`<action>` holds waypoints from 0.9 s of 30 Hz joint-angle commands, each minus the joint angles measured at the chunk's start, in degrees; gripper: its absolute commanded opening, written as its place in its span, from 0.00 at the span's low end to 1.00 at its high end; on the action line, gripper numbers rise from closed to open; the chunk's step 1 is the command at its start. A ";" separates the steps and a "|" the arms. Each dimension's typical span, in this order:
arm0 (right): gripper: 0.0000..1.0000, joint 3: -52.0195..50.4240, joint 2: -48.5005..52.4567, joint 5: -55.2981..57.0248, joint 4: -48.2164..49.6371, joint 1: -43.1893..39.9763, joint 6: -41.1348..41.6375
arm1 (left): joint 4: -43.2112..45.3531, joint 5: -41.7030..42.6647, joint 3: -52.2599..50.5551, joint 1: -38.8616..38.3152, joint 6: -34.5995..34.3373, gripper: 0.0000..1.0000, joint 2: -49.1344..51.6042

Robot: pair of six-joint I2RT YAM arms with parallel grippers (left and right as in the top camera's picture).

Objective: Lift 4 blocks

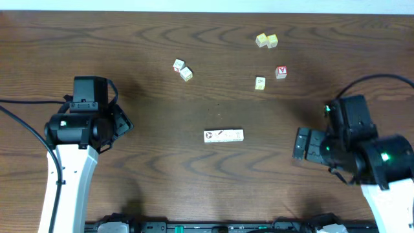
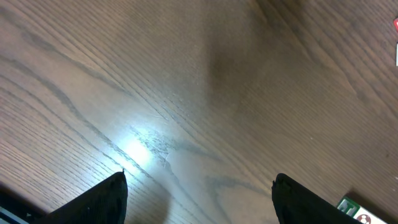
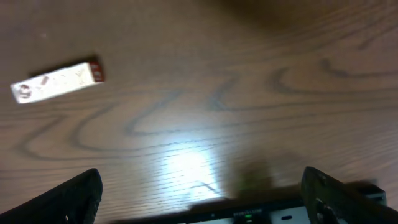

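Note:
The blocks [image 1: 224,136] lie end to end in one short pale row on the dark wooden table, mid-table between the two arms. In the right wrist view the blocks [image 3: 56,82] show at the upper left, far from the fingers. Only the end of the row of blocks [image 2: 357,213] shows at the lower right corner of the left wrist view. My left gripper [image 1: 121,123] [image 2: 200,182] is open over bare wood, well left of the row. The right gripper [image 1: 303,144] [image 3: 202,177] is open too, to the right of the row, holding nothing.
Loose cubes sit at the back: a pair [image 1: 182,69] left of centre, two yellow-topped cubes [image 1: 266,41], one pale cube [image 1: 260,83] and a red-faced cube [image 1: 281,72]. A black rail [image 1: 226,226] runs along the table's front edge.

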 commanded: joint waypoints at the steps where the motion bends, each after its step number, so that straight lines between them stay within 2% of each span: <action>1: 0.99 0.66 -2.34 -3.74 -0.02 -0.28 0.37 | -0.17 -0.55 0.90 0.28 0.02 0.75 0.15; 13: 0.99 0.66 -1.99 -3.80 -0.04 -0.28 0.35 | -0.17 -0.55 0.90 0.28 0.02 0.76 0.15; 17: 0.99 -0.55 -2.71 1.01 2.43 -0.33 -2.60 | -0.17 -0.55 0.90 0.28 0.02 0.76 0.15; 19: 0.99 -2.75 -4.96 1.79 7.76 -0.42 -7.19 | -0.17 -0.55 0.90 0.28 0.02 0.76 0.15; 22: 0.99 -11.78 -13.07 1.27 21.66 -2.34 -14.60 | -0.17 -0.55 0.90 0.28 0.02 0.76 0.15; 27: 0.99 -28.68 -28.50 1.40 37.90 -8.20 -15.19 | -0.17 -0.55 0.90 0.28 0.02 0.76 0.15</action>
